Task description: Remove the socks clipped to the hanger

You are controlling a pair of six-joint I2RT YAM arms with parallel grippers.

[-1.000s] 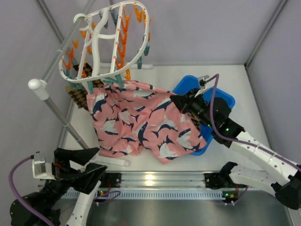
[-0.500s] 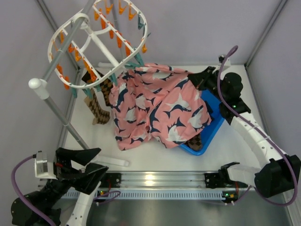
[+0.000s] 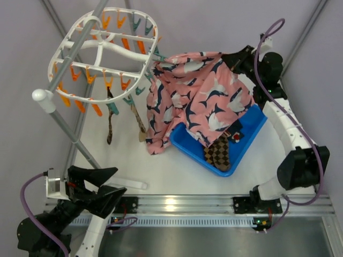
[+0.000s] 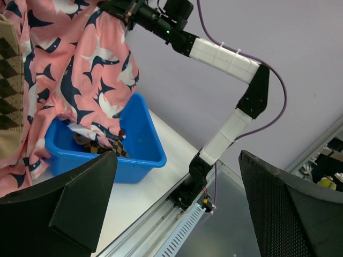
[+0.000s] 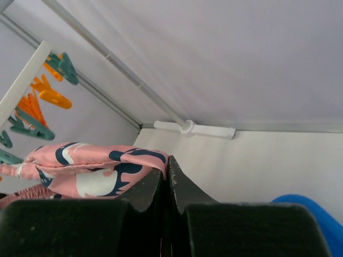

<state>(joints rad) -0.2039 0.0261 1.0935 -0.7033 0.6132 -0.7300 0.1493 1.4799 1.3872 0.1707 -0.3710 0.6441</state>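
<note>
Fabric [image 3: 203, 96], pink with navy-and-white shark marks, is pinched between the closed fingers of the right claw [image 3: 236, 58] at the upper right of the overhead view. The fabric is stretched from there to the right rim of the hanger [image 3: 107, 47], which is hung at the upper left by the grey pole [image 3: 69, 131]. Two narrow socks [image 3: 109, 128] are seen dangling from its lower clips. Checkered socks [image 3: 220, 152] are piled in the blue bin [image 3: 252, 134] on the surface [image 3: 161, 171]. The left claw [image 3: 115, 181] is held wide apart at the lower left, well apart from the hanger.
</note>
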